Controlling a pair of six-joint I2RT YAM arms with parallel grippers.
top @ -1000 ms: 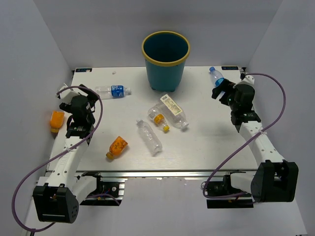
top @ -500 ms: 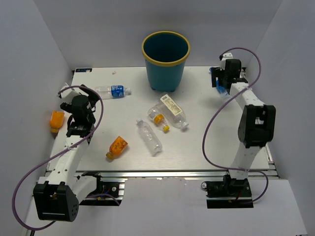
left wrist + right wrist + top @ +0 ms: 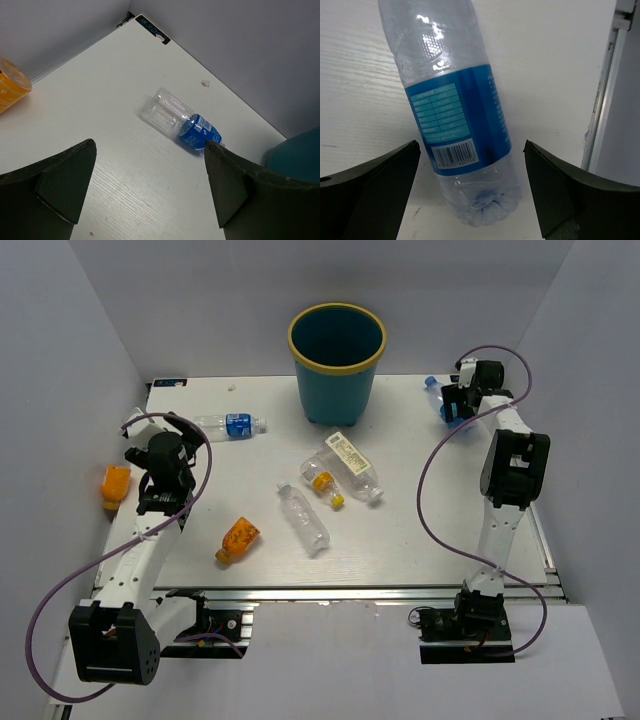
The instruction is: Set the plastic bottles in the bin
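From the overhead camera I see the round teal-blue plastic bin with a yellow rim (image 3: 337,390) standing upright at the top centre of the white table (image 3: 430,500), and its mouth shows only its own teal inner wall. All the bottles lie outside it. A clear bottle with a blue label (image 3: 228,424) lies at upper left. In the middle are a clear bottle with a white label (image 3: 353,466), a small clear bottle with an orange cap (image 3: 322,483) just beside it and a plain clear bottle (image 3: 303,519) below. A stubby orange bottle (image 3: 238,540) lies lower left and a second stubby orange bottle (image 3: 116,485) sits at the table's left edge. My right gripper (image 3: 470,150) is spread wide at upper right, astride a blue-capped clear bottle with a blue label (image 3: 455,115), with a gap on each side. Only that wrist camera shows the label's barcode and the metal rail (image 3: 600,100) at the right; overhead, both ends of the bottle peek out. My left gripper (image 3: 149,165) is also spread apart and holding nothing. Its camera alone shows the upper-left bottle's ribbed clear base, with the bin's side at the frame's right edge.
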